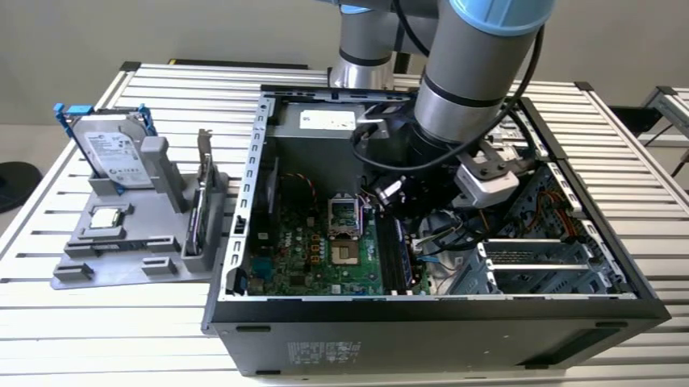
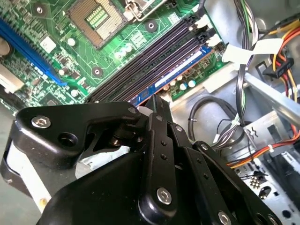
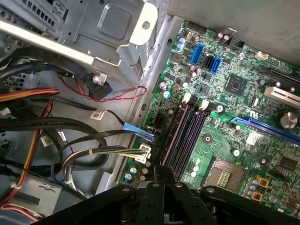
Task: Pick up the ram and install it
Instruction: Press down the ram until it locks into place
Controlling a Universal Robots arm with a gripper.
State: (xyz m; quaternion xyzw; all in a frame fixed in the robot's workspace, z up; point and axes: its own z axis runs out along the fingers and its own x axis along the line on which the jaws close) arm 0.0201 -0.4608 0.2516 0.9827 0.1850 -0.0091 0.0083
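Here, thin flat ram edge-on among long black slots of glossy green motherboard

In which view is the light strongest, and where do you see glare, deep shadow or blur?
In the second wrist view, strong light makes the motherboard bright green, and the white slot clips glare. In the first wrist view, the metal bracket shines pale and the cables lie in shadow. In the exterior view, the light is even, but the case interior under the arm is dark. In both wrist views, the near gripper looks soft.

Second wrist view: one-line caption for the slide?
Black gripper poised over the motherboard's memory slots, with the ram standing in the outermost slot beside the case's cable bundle.
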